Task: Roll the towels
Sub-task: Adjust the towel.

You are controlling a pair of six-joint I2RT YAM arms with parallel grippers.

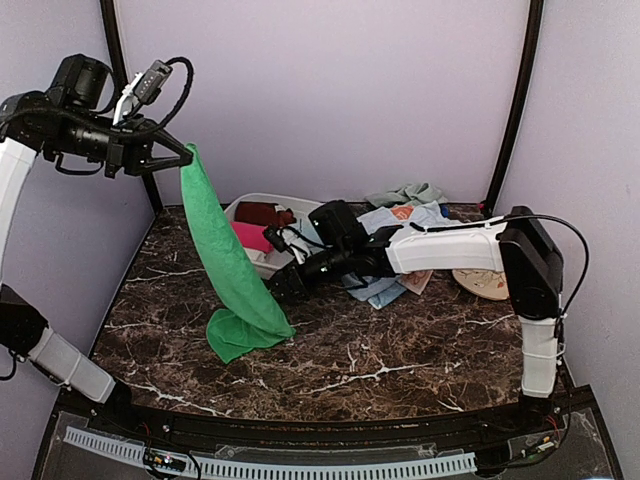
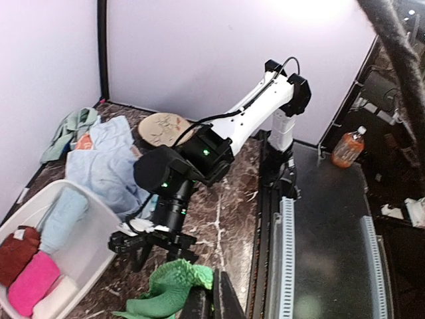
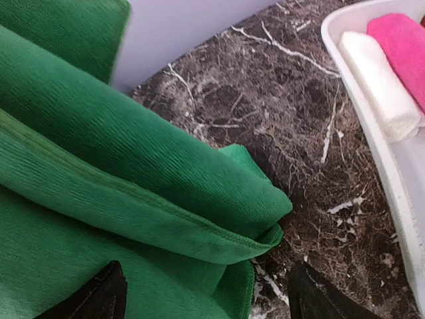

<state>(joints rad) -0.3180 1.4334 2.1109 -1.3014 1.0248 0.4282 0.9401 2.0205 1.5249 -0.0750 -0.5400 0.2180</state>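
hanging high from the left claw (image 1: 184,157), clamped on its top corner, the towel (image 1: 228,262) runs steeply down to a heap on the table (image 1: 400,350); right claw (image 1: 278,288), jaws wide and empty, sits just right of that lower end.

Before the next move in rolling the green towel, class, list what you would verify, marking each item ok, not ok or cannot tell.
1. Left jaws shut on the green towel's top corner: ok.
2. Towel hanging straight: not ok, its lower end lies bunched on the table.
3. Right jaws open beside that lower end: ok.
4. Right jaws apart from the basin: ok.
5. A bottom corner sits between the right jaws: cannot tell.
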